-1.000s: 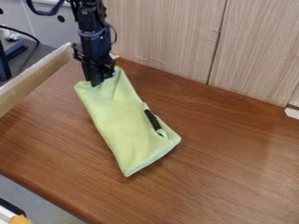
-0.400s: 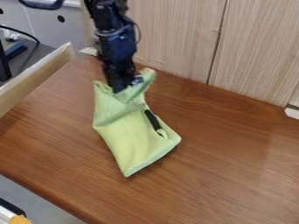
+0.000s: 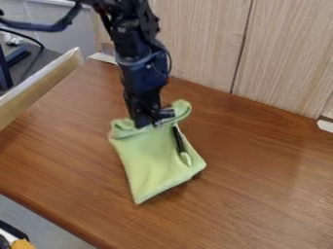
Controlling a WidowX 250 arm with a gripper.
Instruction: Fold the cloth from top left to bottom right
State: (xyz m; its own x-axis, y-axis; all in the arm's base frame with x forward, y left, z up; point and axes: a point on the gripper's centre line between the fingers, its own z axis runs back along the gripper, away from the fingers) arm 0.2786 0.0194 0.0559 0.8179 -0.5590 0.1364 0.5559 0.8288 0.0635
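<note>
My gripper [image 3: 148, 122] hangs over the middle-left of the table, shut on the upper edge of the light green cloth [image 3: 155, 165]. That upper edge is pulled up and curls over on both sides of the fingertips. The cloth's lower part lies on the table, its bottom corner pointing toward the front. A black, slender object [image 3: 178, 139] with a pale end rests along the cloth's right side. The fingertips are partly hidden in the fabric.
The brown wooden table [image 3: 260, 180] extends right and forward of the cloth. A wooden panel wall [image 3: 201, 44] stands behind it. A raised wooden board [image 3: 40, 85] borders the left, and an orange item [image 3: 22, 244] is at the lower left.
The gripper has moved down and to the right, carrying the cloth's top edge with it. The cloth has become shorter and bunched at the top, and its lower corners have shifted slightly.
</note>
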